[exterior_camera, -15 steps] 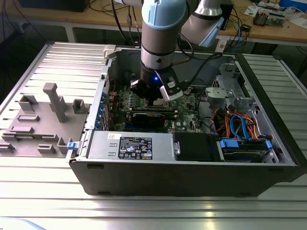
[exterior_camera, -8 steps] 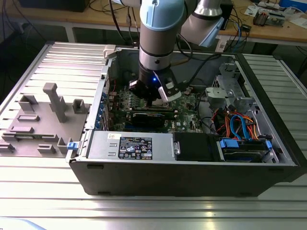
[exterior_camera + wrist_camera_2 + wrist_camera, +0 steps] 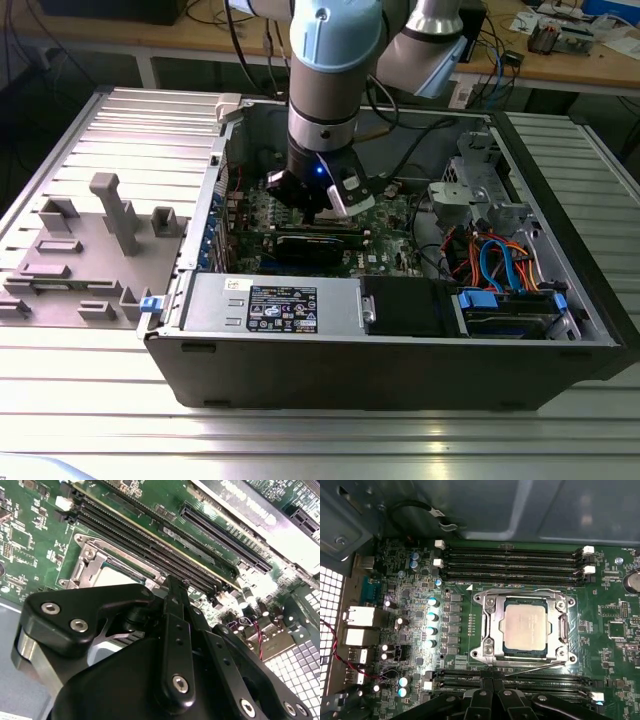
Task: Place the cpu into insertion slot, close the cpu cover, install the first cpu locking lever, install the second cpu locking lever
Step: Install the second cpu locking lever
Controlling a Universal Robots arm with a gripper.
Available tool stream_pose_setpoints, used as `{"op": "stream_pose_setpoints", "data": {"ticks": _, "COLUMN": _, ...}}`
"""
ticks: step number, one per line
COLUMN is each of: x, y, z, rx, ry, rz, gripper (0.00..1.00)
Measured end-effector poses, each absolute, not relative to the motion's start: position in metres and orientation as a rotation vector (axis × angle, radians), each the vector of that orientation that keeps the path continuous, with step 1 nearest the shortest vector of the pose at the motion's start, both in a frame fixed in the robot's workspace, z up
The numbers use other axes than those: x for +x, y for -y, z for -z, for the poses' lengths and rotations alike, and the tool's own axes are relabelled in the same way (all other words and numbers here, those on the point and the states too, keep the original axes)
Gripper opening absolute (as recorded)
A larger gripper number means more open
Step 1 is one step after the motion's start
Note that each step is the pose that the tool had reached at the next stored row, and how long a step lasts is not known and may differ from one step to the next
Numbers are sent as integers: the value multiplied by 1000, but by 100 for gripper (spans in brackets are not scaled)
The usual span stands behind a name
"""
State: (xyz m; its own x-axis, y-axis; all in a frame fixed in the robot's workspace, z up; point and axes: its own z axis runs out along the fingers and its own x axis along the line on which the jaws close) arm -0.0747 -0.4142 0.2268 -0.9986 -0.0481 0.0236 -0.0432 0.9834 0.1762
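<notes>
The cpu (image 3: 525, 626), a dull silver square, lies flat in the insertion slot (image 3: 526, 653) on the green board. The silvery cpu cover (image 3: 491, 626) lies down around it, framing the chip through its window. A thin locking lever (image 3: 535, 668) runs slightly askew along the socket side nearest my gripper. My gripper (image 3: 492, 696) hovers just off that side, over the memory slots, with its black fingers (image 3: 172, 592) shut together on nothing. In the second wrist view a corner of the cpu (image 3: 107, 575) peeks out past the gripper body. In the exterior view the gripper (image 3: 320, 207) hangs low inside the case.
Long black memory slots (image 3: 512, 560) flank the socket on two sides. A long black card (image 3: 318, 245) sits on the board nearby. Blue and orange cables (image 3: 495, 265) and drive bays fill the exterior view's right. A grey fixture (image 3: 115, 215) stands outside the case wall (image 3: 215, 190).
</notes>
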Motion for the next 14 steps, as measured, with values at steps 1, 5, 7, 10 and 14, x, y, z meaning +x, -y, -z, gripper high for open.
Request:
{"op": "stream_pose_setpoints", "data": {"ticks": 1, "x": -75, "y": 414, "z": -226, "rx": 72, "ry": 3099, "rz": 288, "gripper": 11}}
{"op": "stream_pose_setpoints", "data": {"ticks": 5, "x": -75, "y": 415, "z": -225, "rx": 72, "ry": 3097, "rz": 313, "gripper": 11}}
{"op": "stream_pose_setpoints", "data": {"ticks": 7, "x": -75, "y": 416, "z": -224, "rx": 72, "ry": 3096, "rz": 318, "gripper": 11}}
{"op": "stream_pose_setpoints", "data": {"ticks": 10, "x": -75, "y": 419, "z": -224, "rx": 72, "ry": 3095, "rz": 334, "gripper": 11}}
{"op": "stream_pose_setpoints", "data": {"ticks": 14, "x": -75, "y": 421, "z": -223, "rx": 72, "ry": 3093, "rz": 351, "gripper": 11}}
